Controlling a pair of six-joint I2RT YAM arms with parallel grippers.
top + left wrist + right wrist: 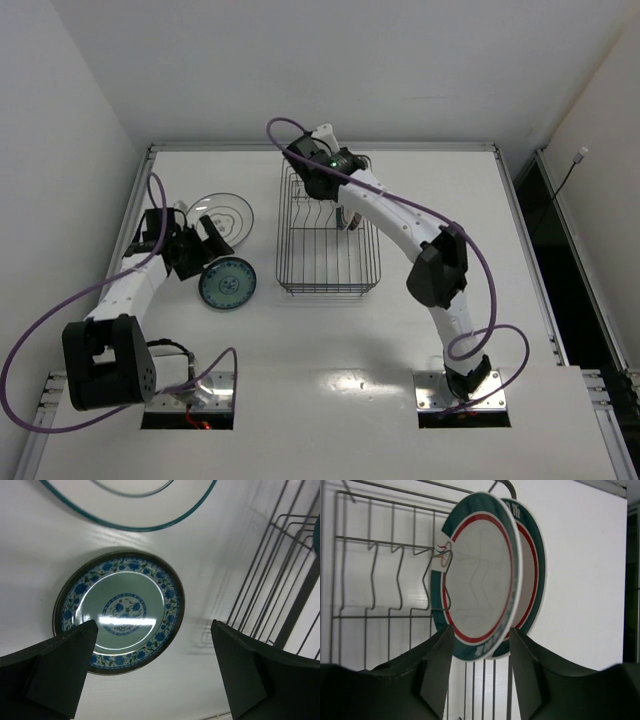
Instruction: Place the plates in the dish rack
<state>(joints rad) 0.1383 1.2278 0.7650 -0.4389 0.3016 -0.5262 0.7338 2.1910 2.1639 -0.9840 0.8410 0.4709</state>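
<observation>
The left gripper (208, 240) hangs over the table (440, 330) between the ringed plate (222, 213) and the teal plate (227, 285), both lying flat left of the dish rack (283, 262). From above, the right gripper (322, 152) reaches in at the rack's far end; its jaws are not clear from here.

In the left wrist view, the left gripper (153, 630) stands wide open and empty above the teal plate (120, 610). The ringed plate (140, 511) lies beyond it, and the dish rack (280, 570) is off to the right. No writing shows, only blue flower pattern.

In the right wrist view, the right gripper (479, 641) has its jaws parted astride the lower rims of two green-and-red banded plates, the front plate (477, 575) and the rear plate (531, 575), which stand upright on edge against the dish rack (380, 541) prongs. Whether the jaws press on them, I cannot tell. Pale lettering runs along both green bands, too small to read.

By my reading, the second banded plate is being set down. Next, the right arm must back out straight without tipping either plate, while the left must get a finger under the flat teal rim
</observation>
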